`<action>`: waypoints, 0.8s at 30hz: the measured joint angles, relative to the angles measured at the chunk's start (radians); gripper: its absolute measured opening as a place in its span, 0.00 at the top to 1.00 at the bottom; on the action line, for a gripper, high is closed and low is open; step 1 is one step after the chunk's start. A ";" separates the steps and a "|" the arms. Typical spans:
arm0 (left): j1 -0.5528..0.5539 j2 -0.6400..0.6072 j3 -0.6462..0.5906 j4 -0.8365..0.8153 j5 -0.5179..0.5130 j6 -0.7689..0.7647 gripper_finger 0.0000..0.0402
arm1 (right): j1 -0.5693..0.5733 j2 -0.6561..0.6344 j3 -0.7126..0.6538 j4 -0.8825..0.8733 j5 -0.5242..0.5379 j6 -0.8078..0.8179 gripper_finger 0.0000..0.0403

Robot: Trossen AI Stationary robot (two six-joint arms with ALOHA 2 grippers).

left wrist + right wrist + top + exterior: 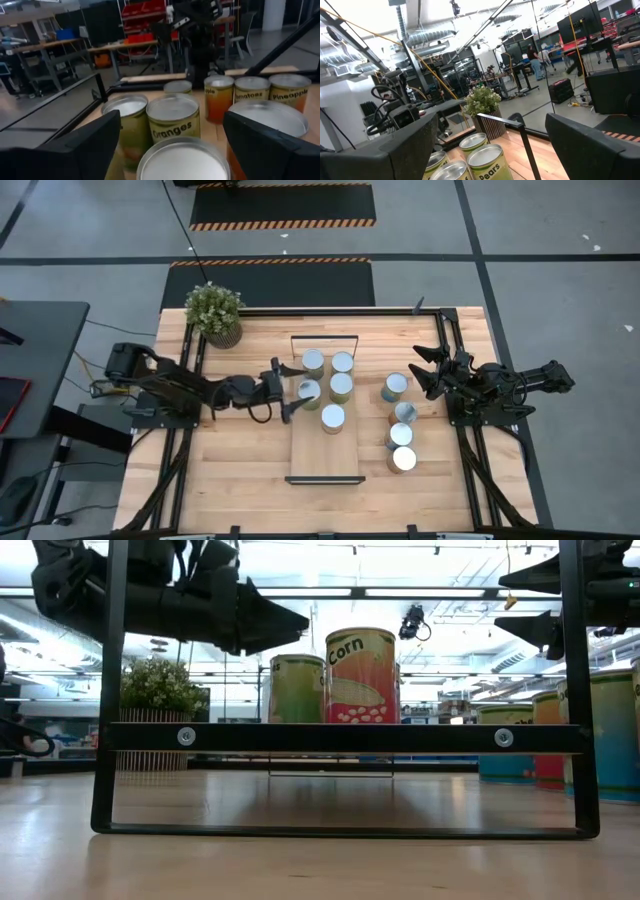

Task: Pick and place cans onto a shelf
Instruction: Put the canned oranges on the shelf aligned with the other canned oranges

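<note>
Nearest, shelf (340, 737) frame; left gripper (287, 391) straddles a can (309, 390), jaws apart — back away from it cleanly.

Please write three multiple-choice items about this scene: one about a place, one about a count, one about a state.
1. Where does the potted plant stand?
A. on the shelf
B. on a table corner on the left arm's side
C. among the cans
2. How many cans stand on the table beside the shelf?
A. one
B. seven
C. four
3. How is the right tool?
A. open and empty
B. shut on a can
C. shut on the plant

Answers:
1 B: the potted plant stands at the table corner.
2 C: four cans stand beside the shelf.
3 A: the right tool has spread fingers with nothing between.
</note>
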State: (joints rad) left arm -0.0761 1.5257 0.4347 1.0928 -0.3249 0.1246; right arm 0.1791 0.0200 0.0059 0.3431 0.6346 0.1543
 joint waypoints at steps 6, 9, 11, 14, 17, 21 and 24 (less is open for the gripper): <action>-0.013 -0.183 0.000 -0.281 -0.005 -0.008 0.11 | 0.000 0.000 0.000 0.000 0.000 0.000 0.06; -0.034 -0.272 0.000 -0.396 -0.004 -0.025 0.11 | 0.000 0.000 0.000 0.000 0.000 0.000 0.06; -0.040 -0.316 0.000 -0.488 -0.003 -0.073 0.11 | 0.000 0.000 0.000 0.000 0.000 0.000 0.06; -0.039 -0.333 0.000 -0.625 -0.019 -0.169 0.11 | 0.000 0.000 0.000 0.000 0.000 0.000 0.06; -0.039 -0.314 -0.001 -0.674 -0.019 -0.244 0.11 | 0.000 0.000 0.000 0.000 0.000 0.000 0.06; -0.040 -0.242 -0.001 -0.680 -0.039 -0.289 0.11 | 0.000 0.000 0.000 0.000 0.000 0.000 0.06; -0.039 -0.188 -0.001 -0.660 -0.095 -0.292 0.11 | 0.000 0.000 0.000 0.000 0.000 0.000 0.06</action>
State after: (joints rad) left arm -0.1147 1.3378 0.4340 0.4326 -0.4201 -0.1677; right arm 0.1789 0.0200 0.0059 0.3431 0.6344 0.1547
